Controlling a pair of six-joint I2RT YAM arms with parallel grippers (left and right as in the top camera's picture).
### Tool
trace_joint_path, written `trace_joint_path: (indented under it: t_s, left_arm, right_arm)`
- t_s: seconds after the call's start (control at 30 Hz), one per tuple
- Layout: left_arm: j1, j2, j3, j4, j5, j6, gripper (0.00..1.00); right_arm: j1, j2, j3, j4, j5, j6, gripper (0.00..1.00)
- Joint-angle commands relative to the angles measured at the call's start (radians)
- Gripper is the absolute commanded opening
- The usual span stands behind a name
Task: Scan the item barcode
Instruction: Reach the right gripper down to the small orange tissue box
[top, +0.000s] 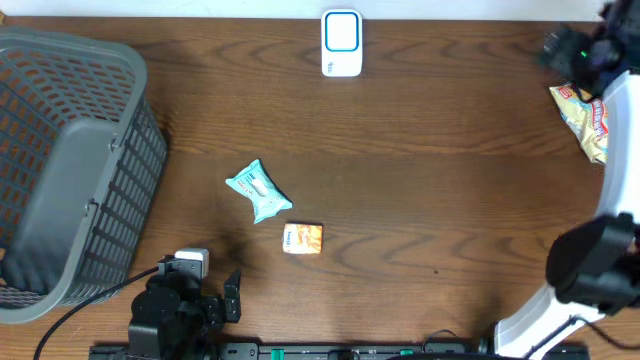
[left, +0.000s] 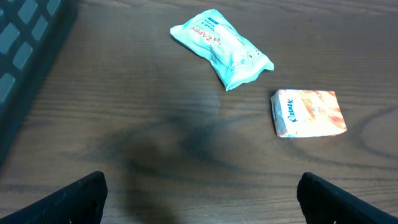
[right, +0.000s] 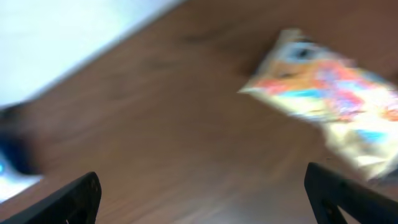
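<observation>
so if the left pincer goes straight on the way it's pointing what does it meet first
Probably the teal packet, nearly dead ahead of the open left pincer; the orange pack sits off right. If it angles down, bare table comes first; depth is unclear.

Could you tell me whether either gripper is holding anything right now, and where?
Nothing is held: the left gripper and right gripper both stand open and empty.

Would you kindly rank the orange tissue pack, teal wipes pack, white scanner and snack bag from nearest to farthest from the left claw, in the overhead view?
1. Orange tissue pack, just ahead and right of the left claw.
2. Teal wipes pack, mid-table.
3. White scanner, far edge.
4. Snack bag, far right edge.
</observation>
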Motion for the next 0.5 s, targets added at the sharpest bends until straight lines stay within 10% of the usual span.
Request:
trace_joint_path:
  t_s: [0.0, 0.47]
  left_arm:
    - [-0.003, -0.002, 0.004, -0.002, 0.013, 0.006, 0.98]
    - [-0.003, -0.002, 0.004, -0.002, 0.013, 0.006, 0.98]
  right_arm:
    - [0.117, 0.023, -0.010, -0.085, -0.240, 0.164, 0.99]
    - [0.687, 0.190, -0.051, -0.459, -0.388, 0.137, 0.88]
